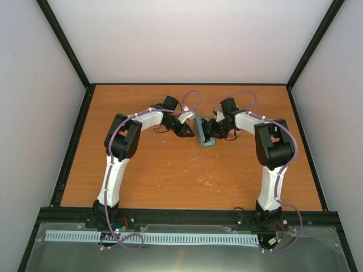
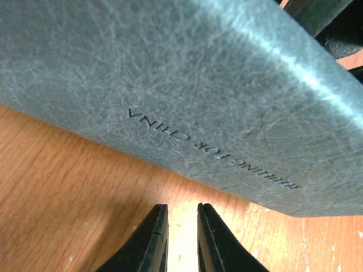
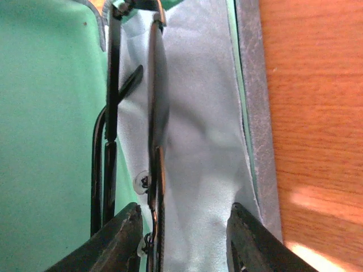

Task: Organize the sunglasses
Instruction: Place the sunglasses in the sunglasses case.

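Note:
The black sunglasses lie folded on a light-blue cloth inside the open blue-grey case with green lining. My right gripper is open, its fingers on either side of the glasses and cloth without gripping them. My left gripper has only a narrow gap between its fingers, holds nothing, and sits just off the case's grey outer face. In the top view both grippers, left and right, flank the case at mid-table. The pink-red sunglasses are out of view.
The wooden table is bounded by a black frame and pale walls. Purple cables loop over both arms near the case.

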Tool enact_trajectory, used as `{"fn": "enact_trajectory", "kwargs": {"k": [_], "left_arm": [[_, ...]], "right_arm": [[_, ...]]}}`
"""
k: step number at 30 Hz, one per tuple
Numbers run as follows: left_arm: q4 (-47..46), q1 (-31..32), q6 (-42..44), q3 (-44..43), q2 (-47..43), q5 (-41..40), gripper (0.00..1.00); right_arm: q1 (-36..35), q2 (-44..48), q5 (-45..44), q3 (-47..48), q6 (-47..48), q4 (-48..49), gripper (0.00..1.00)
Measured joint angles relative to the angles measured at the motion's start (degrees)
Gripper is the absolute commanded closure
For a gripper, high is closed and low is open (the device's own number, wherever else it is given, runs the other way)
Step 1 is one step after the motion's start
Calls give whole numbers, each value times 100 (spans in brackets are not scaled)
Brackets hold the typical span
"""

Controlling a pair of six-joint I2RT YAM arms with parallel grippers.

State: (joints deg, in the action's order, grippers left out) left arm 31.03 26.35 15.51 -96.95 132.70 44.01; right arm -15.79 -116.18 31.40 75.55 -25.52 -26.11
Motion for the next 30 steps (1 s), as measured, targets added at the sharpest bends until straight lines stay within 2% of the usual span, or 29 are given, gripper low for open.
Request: {"fn": "enact_trajectory", "kwargs": {"k": [11, 15, 17, 20, 26, 28, 30], "left_arm": [[-15, 0, 0, 7, 0, 0, 83], [-20, 0, 0, 15, 0, 0, 83], [-20, 0, 0, 24, 0, 0, 83], [-20, 0, 0, 33, 0, 0, 83], [-20, 0, 0, 66, 0, -7, 84], [-20, 0, 0, 70, 0, -7, 85], [-22, 0, -4, 76, -15, -17, 86]], "right_arm": [[83, 162, -243, 199, 140, -302, 55], [81, 166, -337, 212, 229, -396, 63], [81, 170, -398, 234, 289, -472, 63], [81, 170, -511, 284, 367, -581, 57], [87, 181, -726, 308, 472, -693, 56], [98, 221, -782, 308, 474, -710, 59], [133, 326, -859, 297, 472, -706, 67]]}}
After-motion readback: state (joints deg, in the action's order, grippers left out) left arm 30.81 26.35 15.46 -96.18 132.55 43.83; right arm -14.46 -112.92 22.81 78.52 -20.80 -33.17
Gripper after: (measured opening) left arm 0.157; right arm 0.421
